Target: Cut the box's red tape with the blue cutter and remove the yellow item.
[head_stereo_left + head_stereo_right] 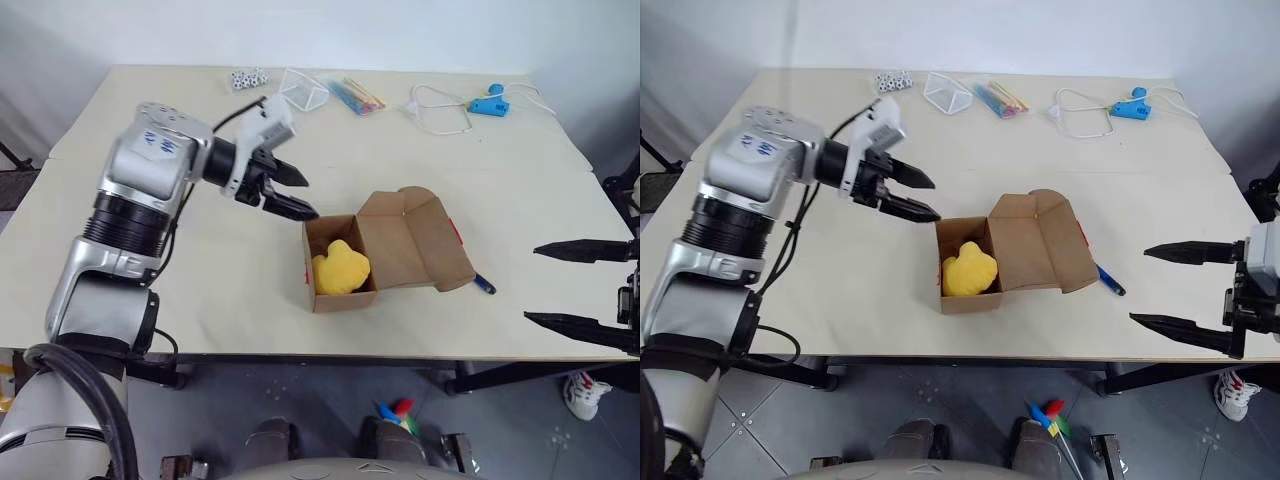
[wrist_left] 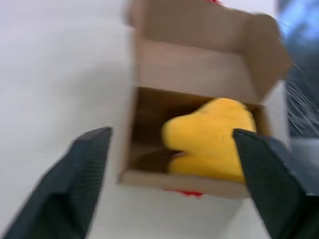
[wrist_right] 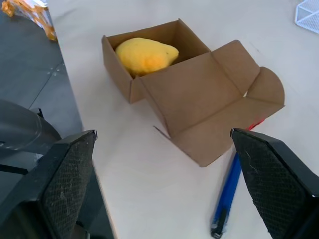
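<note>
Table [image 1: 150, 290]: open box [image 1: 400, 250], blue cutter [image 1: 484, 284].

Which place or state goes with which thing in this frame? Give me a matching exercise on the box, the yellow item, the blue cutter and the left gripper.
Things:
1. box
2. yellow item
3. blue cutter
4. left gripper

Places or states:
A. lying on the table beside the lid flap
B. open, in the air near the box's far left corner
C. lid folded back, top open
D. inside the box

Pairs: 1-C, 2-D, 3-A, 4-B
</note>
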Available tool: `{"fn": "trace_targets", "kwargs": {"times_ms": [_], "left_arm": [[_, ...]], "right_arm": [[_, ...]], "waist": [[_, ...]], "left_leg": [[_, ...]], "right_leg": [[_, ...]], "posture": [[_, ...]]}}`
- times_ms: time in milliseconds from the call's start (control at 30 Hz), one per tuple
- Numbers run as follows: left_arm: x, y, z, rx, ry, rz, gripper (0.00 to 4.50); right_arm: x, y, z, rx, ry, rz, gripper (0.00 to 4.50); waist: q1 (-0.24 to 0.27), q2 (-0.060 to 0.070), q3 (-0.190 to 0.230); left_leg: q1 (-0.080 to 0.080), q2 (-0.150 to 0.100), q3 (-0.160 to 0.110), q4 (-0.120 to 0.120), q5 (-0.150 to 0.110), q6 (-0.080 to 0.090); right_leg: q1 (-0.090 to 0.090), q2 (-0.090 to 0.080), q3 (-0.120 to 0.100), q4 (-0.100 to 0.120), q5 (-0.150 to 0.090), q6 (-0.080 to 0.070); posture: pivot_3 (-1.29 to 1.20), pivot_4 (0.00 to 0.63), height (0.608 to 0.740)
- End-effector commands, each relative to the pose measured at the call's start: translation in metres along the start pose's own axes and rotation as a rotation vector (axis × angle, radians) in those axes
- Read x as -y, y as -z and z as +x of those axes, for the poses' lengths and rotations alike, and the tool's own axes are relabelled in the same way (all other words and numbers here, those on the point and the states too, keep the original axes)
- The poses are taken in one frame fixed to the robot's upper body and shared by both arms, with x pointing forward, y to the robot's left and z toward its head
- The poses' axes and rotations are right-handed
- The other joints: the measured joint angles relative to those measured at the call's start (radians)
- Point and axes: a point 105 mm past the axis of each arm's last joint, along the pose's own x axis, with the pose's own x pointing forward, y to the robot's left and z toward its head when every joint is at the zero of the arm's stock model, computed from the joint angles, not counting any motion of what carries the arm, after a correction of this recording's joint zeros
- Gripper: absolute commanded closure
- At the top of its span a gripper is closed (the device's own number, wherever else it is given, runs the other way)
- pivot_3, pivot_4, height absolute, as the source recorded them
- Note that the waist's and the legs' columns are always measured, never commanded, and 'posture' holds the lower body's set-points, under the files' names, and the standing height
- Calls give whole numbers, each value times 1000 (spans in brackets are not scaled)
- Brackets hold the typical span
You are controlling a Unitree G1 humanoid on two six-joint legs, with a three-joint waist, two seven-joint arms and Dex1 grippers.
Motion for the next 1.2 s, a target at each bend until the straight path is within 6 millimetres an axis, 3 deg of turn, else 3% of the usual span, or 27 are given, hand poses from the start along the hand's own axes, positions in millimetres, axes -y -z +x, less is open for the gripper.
{"fn": "trace_targets", "kwargs": {"times_ms": [33,367,700,833,1200], "left_arm": [[10,-10,10,-92,92,165,25],[5,4,67,-206,199,331,25],[-2,21,94,-284,185,422,25],[-3,20,91,-278,190,404,817],[0,-6,76,-171,184,386,3935]], "right_arm": [[-3,-10,-4,36,60,-39,0],[-27,-9,2,63,116,2,0],[-31,-13,11,107,139,4,0],[-26,-18,8,162,176,12,0],[-21,-13,-6,193,203,52,0]], "waist": [[1,0,0],[7,0,0],[6,0,0],[6,0,0],[7,0,0]], "left_leg": [[0,0,0,0,0,0],[-1,-1,-1,1,-1,1],[-1,-1,-9,2,-1,2],[-1,-1,-10,2,-1,2],[-1,0,-10,3,-1,2]], "right_leg": [[0,0,0,0,0,0],[2,0,-1,-5,0,0],[3,0,-1,-6,0,-1],[4,0,-1,-6,0,-1],[5,0,-2,-6,0,-1]], "posture": [[0,150,740],[0,150,740],[0,150,740],[0,150,740],[0,150,740]]}}
